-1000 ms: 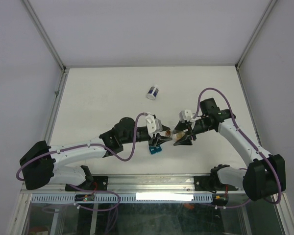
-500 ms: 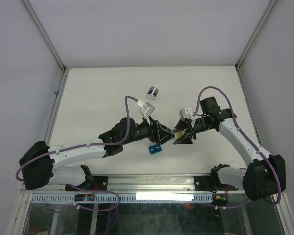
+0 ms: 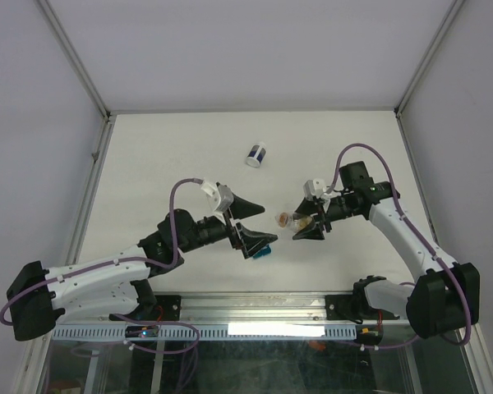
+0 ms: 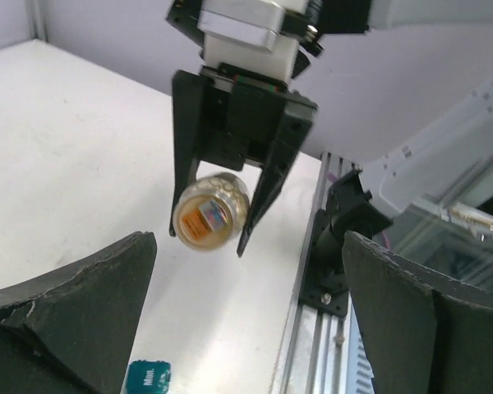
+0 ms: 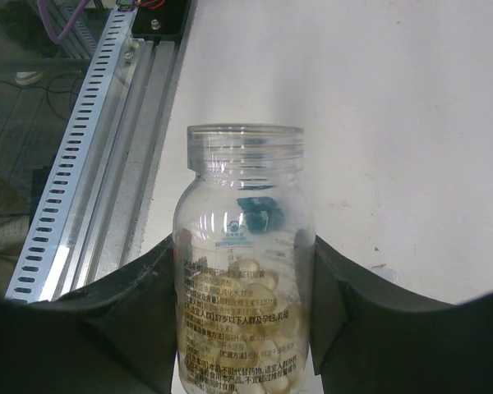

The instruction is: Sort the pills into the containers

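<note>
My right gripper (image 3: 298,224) is shut on a small clear plastic container (image 3: 287,218), held level above the table with its capped mouth toward the left arm. In the right wrist view the container (image 5: 243,246) sits between both fingers (image 5: 148,304), and pale yellow-orange pills (image 5: 251,328) fill its lower half. From the left wrist view I see it (image 4: 209,215) end-on, clamped in the right gripper (image 4: 222,205). My left gripper (image 3: 267,223) is open and empty, a short way left of the container and not touching it. Its jaws frame the left wrist view (image 4: 248,246).
A small teal block (image 3: 261,252) marked "Mon." lies on the table under the left gripper, and is also in the left wrist view (image 4: 148,379). A white jar with a dark-blue band (image 3: 256,154) lies further back. The metal rail (image 4: 312,328) runs along the table's near edge.
The left gripper has opened wide and drawn back to the left, away from the container it was meeting. The right gripper has kept its hold on the container and barely moved.
</note>
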